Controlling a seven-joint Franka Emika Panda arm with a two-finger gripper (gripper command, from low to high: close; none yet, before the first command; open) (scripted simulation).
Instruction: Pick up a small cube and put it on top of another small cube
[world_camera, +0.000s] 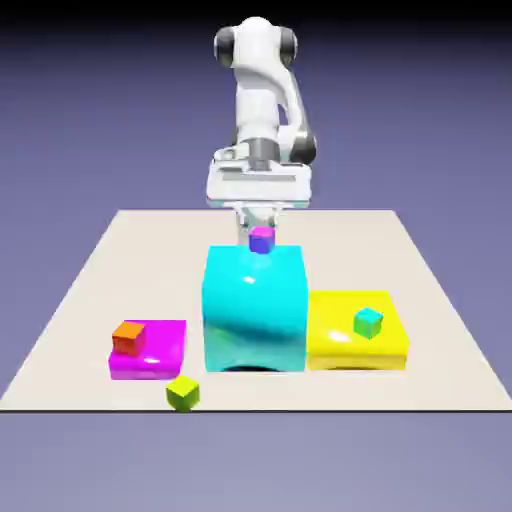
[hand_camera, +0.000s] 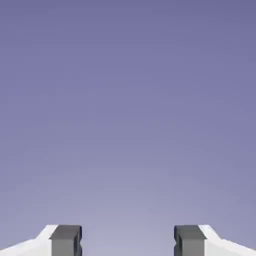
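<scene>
The tiny lime cube (world_camera: 182, 392) lies on the table near its front edge, just in front of a flat magenta block. The tiny orange cube (world_camera: 129, 337) rests on the left part of that magenta block (world_camera: 160, 355). My gripper (world_camera: 258, 222) hangs far behind both, at the back of the tall cyan block, pointing roughly level. In the hand view the gripper (hand_camera: 127, 242) is open: the two grey fingertips (hand_camera: 65, 240) stand wide apart with only blue-violet backdrop between them. Neither cube shows in that view.
A tall cyan block (world_camera: 254, 310) stands mid-table with a small purple cube (world_camera: 262, 239) on its far top edge. To its right a low yellow block (world_camera: 340, 345) carries a teal-green cube (world_camera: 368, 322). The table's front edge (world_camera: 250, 408) runs just past the lime cube.
</scene>
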